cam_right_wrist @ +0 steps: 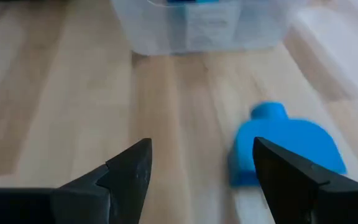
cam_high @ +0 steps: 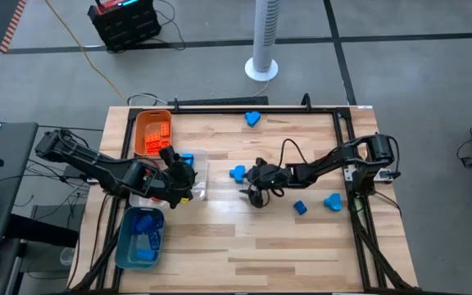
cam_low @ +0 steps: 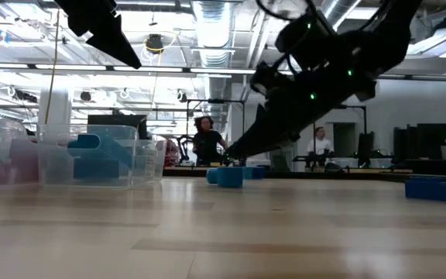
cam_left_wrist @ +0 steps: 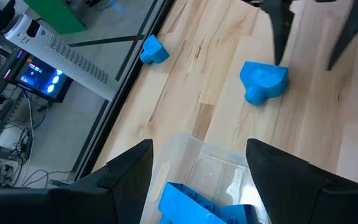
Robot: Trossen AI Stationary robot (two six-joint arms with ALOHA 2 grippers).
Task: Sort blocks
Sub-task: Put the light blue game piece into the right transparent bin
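Observation:
Several blue blocks lie loose on the wooden table: one at the far edge [cam_high: 252,119], one mid-table [cam_high: 237,173], and two at the right [cam_high: 300,208] [cam_high: 333,201]. My right gripper [cam_high: 250,188] stands open, low over the table beside the mid-table block [cam_right_wrist: 288,152]. That block lies just outside one finger [cam_right_wrist: 303,180]. My left gripper [cam_left_wrist: 197,149] hangs open over the clear tray [cam_high: 199,182], with nothing between its fingers. A blue block [cam_left_wrist: 194,205] rests in this tray. The orange tray [cam_high: 140,135] holds orange blocks, and the teal tray [cam_high: 124,243] holds blue ones.
The three trays stand in a row along the table's left side. A black frame [cam_high: 220,105] runs around the table's far and side edges. Bare wood lies along the near edge. In the low view, people show in the room beyond the table.

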